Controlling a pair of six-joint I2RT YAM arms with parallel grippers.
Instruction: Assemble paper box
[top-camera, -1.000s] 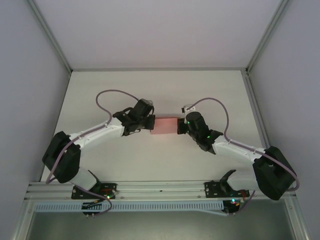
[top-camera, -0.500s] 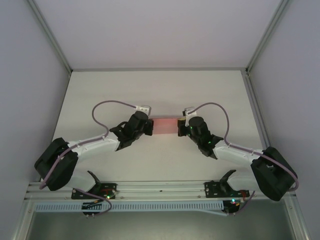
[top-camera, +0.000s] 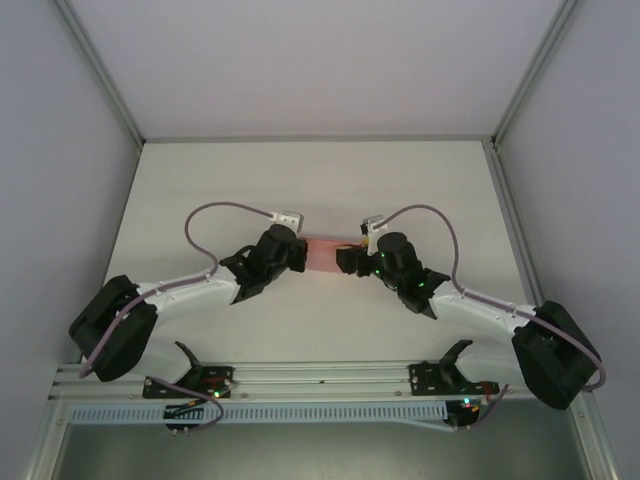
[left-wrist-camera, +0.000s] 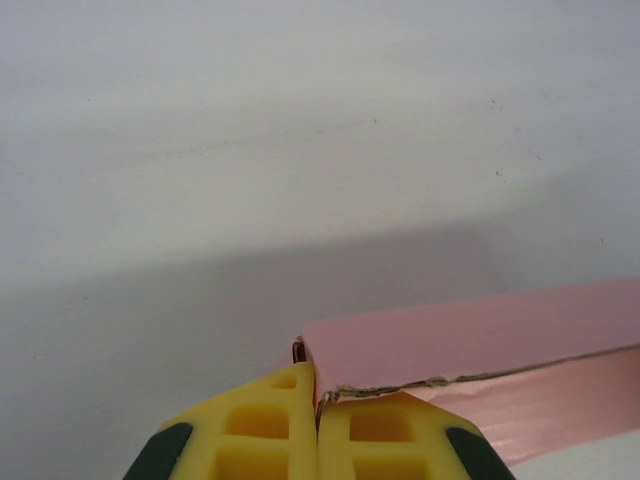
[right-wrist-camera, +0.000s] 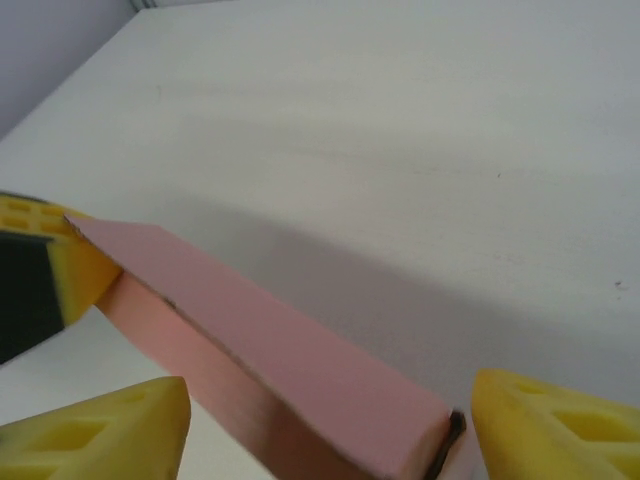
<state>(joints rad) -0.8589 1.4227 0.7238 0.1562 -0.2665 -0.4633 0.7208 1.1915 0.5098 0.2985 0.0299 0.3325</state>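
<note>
right end effector now spread wide versus a second ago, pads flanking one end of the paper box without gripping, left end effector clamped on the opposite corner, box spanning between them mid-bench

Brightness: even, soft and diffuse over the white matte table; no glare.
Shadows: a broad, soft-edged grey band lies on the table just behind the pink thin-card paper box in both wrist views.
Focus: wrist views are sharp at the box and softer beyond it; the overhead view is coarse, with the box washed pale.
Distortion: the grey enclosure walls either side of the box lean outward overhead.
</note>
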